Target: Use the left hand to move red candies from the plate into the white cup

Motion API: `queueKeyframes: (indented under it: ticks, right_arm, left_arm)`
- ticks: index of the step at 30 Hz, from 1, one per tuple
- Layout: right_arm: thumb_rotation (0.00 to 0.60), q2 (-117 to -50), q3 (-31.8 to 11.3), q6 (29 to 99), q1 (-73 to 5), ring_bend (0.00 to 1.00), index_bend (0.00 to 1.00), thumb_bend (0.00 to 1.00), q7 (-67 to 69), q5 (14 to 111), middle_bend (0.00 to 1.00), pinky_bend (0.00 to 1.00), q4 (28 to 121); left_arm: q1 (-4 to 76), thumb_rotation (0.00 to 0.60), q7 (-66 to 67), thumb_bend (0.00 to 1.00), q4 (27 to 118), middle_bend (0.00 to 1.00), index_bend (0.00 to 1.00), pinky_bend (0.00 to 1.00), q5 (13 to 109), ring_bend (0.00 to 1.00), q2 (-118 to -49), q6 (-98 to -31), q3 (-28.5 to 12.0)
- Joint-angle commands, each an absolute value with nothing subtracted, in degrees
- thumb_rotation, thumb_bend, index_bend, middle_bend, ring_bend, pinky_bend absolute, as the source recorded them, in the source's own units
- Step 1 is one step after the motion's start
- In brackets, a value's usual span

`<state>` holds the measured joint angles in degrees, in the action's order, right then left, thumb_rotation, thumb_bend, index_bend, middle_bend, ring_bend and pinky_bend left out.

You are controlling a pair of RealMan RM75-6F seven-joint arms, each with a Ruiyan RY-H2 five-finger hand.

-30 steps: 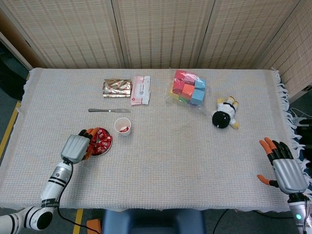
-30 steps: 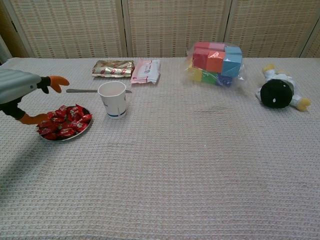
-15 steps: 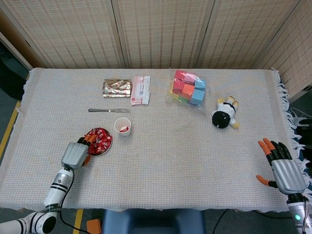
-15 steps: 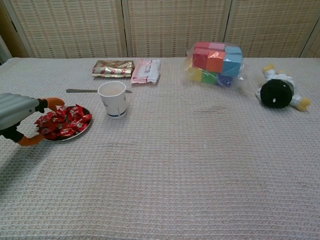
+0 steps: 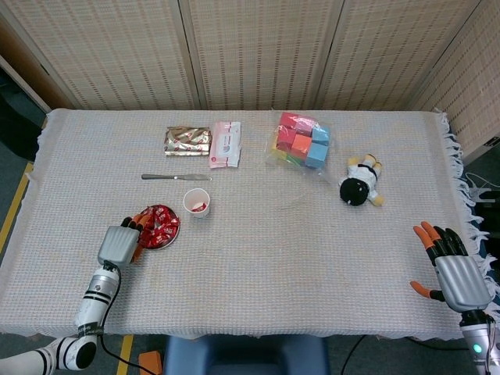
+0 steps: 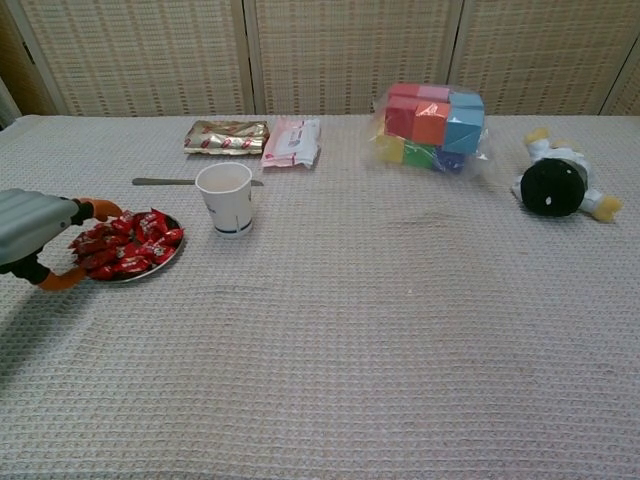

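A small metal plate [image 5: 176, 233] [image 6: 152, 272] heaped with red candies [image 5: 160, 223] [image 6: 130, 245] sits at the front left of the table. Just right of it and slightly further back stands the white cup [image 5: 196, 203] [image 6: 225, 198], upright, with a red candy showing inside. My left hand [image 5: 119, 244] [image 6: 35, 232] is low at the plate's near-left edge. Its fingers [image 6: 100, 208] lie on the outer candies and the thumb is spread apart below; I see no candy gripped. My right hand [image 5: 457, 269] hovers with fingers spread at the table's front right.
A table knife [image 5: 176, 177] lies behind the cup. A gold packet [image 5: 188, 141] and a pink-white packet [image 5: 225, 144] lie further back. A bag of coloured blocks [image 5: 301, 141] and a black-and-white plush toy [image 5: 359, 183] sit at the right.
My left hand has dropped lower and drawn back toward the near-left, from above the plate to its edge. The right hand has stayed put.
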<state>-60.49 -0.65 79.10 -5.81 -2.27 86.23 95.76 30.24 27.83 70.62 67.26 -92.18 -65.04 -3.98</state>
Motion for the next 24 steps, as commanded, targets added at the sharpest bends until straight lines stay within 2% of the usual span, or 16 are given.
queueKeyframes:
  ticks: [1, 4, 13, 24]
  right_arm:
    - [0.600, -60.5, -0.6, 79.0, -5.8, 0.00, 0.00, 0.05, -2.3, 86.2, 0.00, 0.00, 95.8]
    - [0.600, -60.5, -0.6, 78.9, -5.9, 0.00, 0.00, 0.05, -2.2, 86.2, 0.00, 0.00, 95.8]
    - [0.600, -60.5, -0.6, 78.8, -5.9, 0.00, 0.00, 0.05, -2.2, 86.2, 0.00, 0.00, 95.7]
    - [0.600, -60.3, -0.5, 78.6, -6.0, 0.00, 0.00, 0.05, -2.3, 86.1, 0.00, 0.00, 95.9]
  left_arm:
    - [30.3, 0.600, 28.3, 0.37, 70.2, 0.14, 0.15, 1.00, 66.9, 0.22, -92.4, -64.5, -4.3]
    - [30.4, 0.600, 28.8, 0.37, 70.1, 0.15, 0.16, 1.00, 66.5, 0.24, -92.4, -63.9, -4.6]
    - [30.3, 0.600, 29.5, 0.37, 69.3, 0.25, 0.30, 1.00, 67.1, 0.40, -93.1, -64.1, -4.9]
    - [30.7, 0.600, 29.6, 0.37, 67.9, 0.31, 0.36, 1.00, 67.4, 0.44, -94.1, -63.4, -5.5]
